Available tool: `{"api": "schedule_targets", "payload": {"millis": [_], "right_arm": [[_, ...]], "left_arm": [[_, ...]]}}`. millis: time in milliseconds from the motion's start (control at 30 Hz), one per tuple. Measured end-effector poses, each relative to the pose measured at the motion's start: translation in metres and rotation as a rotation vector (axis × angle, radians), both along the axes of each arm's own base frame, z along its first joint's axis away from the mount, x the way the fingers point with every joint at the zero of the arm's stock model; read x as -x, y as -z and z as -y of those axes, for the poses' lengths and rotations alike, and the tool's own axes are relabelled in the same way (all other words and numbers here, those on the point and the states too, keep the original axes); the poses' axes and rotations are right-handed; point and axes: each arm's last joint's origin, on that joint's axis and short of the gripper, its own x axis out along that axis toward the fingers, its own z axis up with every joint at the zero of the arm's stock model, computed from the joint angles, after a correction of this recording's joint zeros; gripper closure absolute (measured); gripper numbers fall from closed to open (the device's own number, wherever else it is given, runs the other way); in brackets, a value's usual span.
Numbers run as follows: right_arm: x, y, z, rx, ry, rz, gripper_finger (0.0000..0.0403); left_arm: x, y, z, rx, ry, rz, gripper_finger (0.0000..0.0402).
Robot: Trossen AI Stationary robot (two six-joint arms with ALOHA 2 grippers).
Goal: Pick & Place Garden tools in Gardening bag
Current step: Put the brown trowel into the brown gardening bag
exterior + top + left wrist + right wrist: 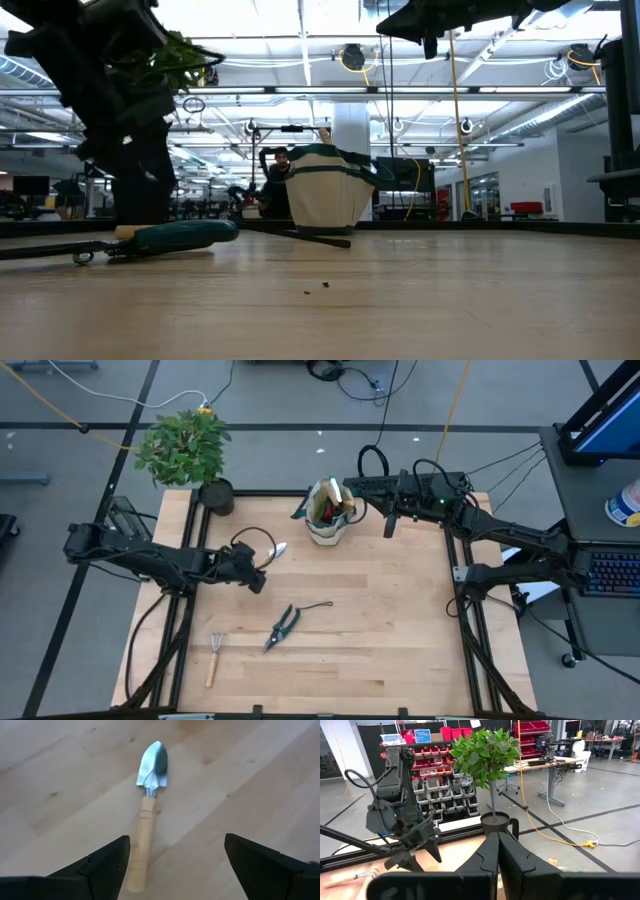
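Now the left claw [175, 865] hangs spread wide over a wood-handled trowel [147, 805] lying flat on the worktop [380, 620].
Meanwhile the right claw [497, 865] is clenched empty beside the gardening bag [328, 515]; shears [284, 626] and rake [215, 655] lie nearer the front.

Shiny metal trowel [152, 767] blade, smooth pale wood handle, matt wooden table [240, 780].
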Motion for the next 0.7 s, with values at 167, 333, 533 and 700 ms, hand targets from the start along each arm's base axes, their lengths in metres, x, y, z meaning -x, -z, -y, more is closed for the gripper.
{"api": "schedule_targets", "payload": {"millis": [167,333,533,700], "right_arm": [[0.000,0.000,0.000,0.000,0.000,-0.001,0.0403],[0.000,0.001,0.000,-0.002,0.001,-0.005,0.0403],[0.000,0.001,0.000,-0.011,0.002,-0.005,0.0403],[0.000,0.001,0.000,-0.008,0.002,-0.006,0.0403]], "left_arm": [[-0.002,0.010,-0.005,-0.013,0.060,-0.104,0.0069],[-0.004,0.021,-0.011,0.003,0.073,-0.201,0.0069],[-0.001,0.030,-0.013,0.068,0.036,-0.275,0.0069],[-0.001,0.034,-0.013,0.063,0.052,-0.312,0.0069]]}}
